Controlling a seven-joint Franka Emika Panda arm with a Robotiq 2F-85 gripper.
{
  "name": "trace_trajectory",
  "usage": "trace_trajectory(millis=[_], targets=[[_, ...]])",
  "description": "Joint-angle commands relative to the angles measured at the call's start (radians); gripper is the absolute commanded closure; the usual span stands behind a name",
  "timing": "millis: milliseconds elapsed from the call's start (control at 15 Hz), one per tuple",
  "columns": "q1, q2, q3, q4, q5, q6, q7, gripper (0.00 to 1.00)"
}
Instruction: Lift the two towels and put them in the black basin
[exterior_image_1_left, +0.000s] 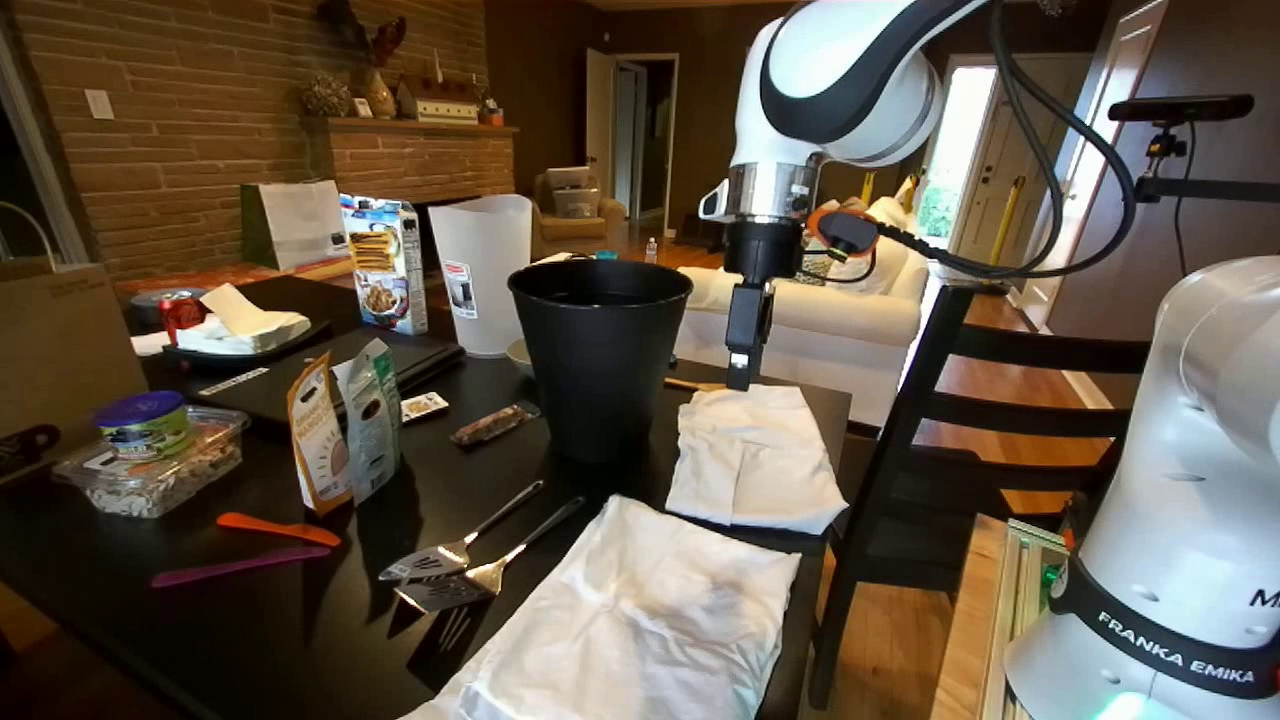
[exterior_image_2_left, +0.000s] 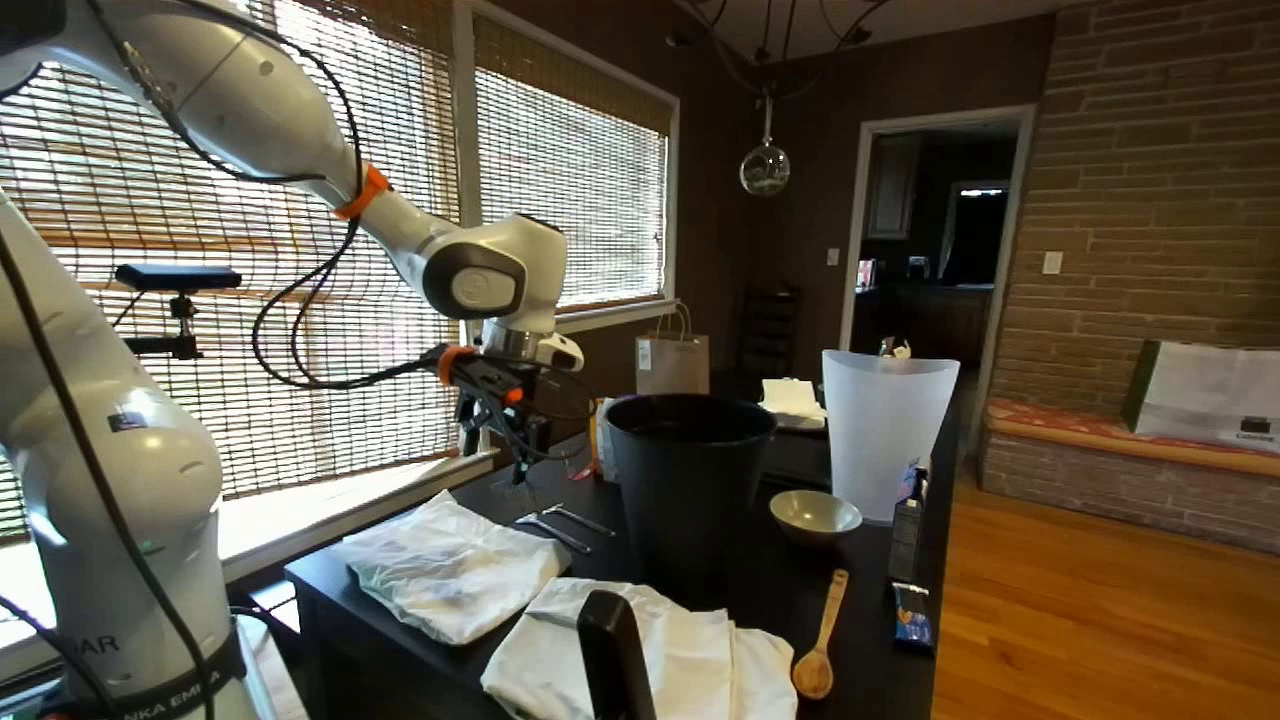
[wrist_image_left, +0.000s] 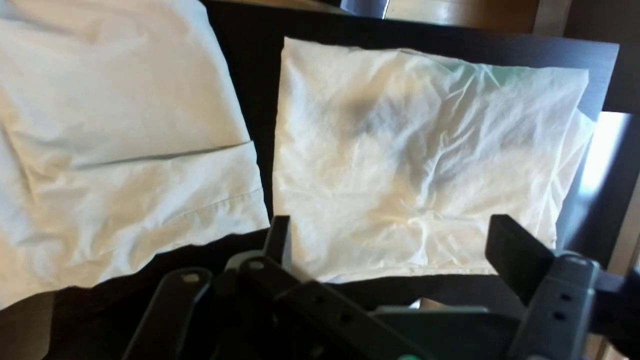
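While the two-fingered gripper (wrist_image_left: 390, 222) is held above the dark tabletop (exterior_image_1_left: 290, 630) with its fingers (wrist_image_left: 517, 257) spread wide, a thin, crinkled white towel (wrist_image_left: 425, 160) and a smoother, folded white towel (wrist_image_left: 125, 110) are laid side by side near the round, tapered, matte black basin (exterior_image_1_left: 600, 370).

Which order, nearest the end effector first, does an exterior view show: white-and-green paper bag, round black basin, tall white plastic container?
1. Black basin: just right, on the table.
2. White plastic container: farther right, past the basin.
3. Paper bag: far right, on the bench.
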Motion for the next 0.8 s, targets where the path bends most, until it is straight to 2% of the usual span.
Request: trace_trajectory(millis=[0,200,267,333,533,733], targets=[[-0.010,0.078,0.018,-0.073,0.015,0.078,-0.038,0.00],[0.002,0.134,0.017,-0.136,0.042,0.186,-0.092,0.00],[0.014,0.195,0.006,-0.104,0.068,0.220,-0.140,0.00],[0.019,0.218,0.003,-0.118,0.087,0.270,-0.178,0.00],[0.039,0.304,-0.007,-0.120,0.246,0.391,-0.378,0.00],[0.032,0.372,0.028,-0.116,0.438,0.448,-0.564,0.00]])
